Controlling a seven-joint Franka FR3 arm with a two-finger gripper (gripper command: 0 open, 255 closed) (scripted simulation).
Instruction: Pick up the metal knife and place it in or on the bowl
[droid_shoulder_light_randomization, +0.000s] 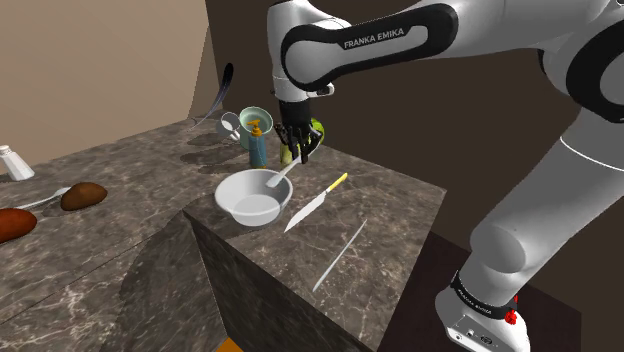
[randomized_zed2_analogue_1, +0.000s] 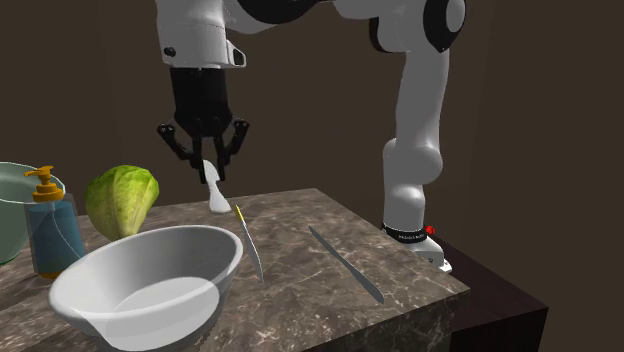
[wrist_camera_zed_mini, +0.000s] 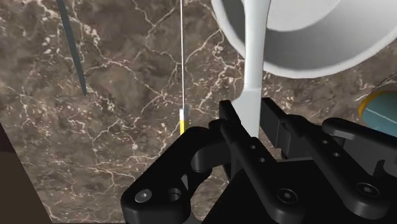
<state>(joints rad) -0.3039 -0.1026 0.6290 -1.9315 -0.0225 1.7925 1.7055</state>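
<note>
**White knife clamped above the bowl's rim**

Nearest to us in the second exterior view sits the white bowl (randomized_zed2_analogue_1: 150, 300), at the near left of a dark marble countertop (randomized_zed2_analogue_1: 300, 215). Behind it hangs the black gripper (randomized_zed2_analogue_1: 207, 165), and we see its 2 fingers (wrist_camera_zed_mini: 230, 121) clamped on the blade of a white knife (wrist_camera_zed_mini: 253, 63). The task calls this knife metal, but it is drawn plain white.

The knife is off the counter and tilted. In the wrist view it runs from the fingers out over the bowl's rim and into the bowl's opening. We cannot tell whether its free end touches the bowl.

2 other knives lie flat on the counter.
- A yellow-handled knife (randomized_zed2_analogue_1: 250, 245) lies just right of the bowl in the second exterior view.
- A slim grey knife (randomized_zed2_analogue_1: 345, 262) lies further right, near the counter's edge and apart from the first.

On the far side of the bowl, at that view's left, a green cabbage (randomized_zed2_analogue_1: 122, 200) stands beside a blue bottle (randomized_zed2_analogue_1: 50, 235) with an orange pump.
</note>
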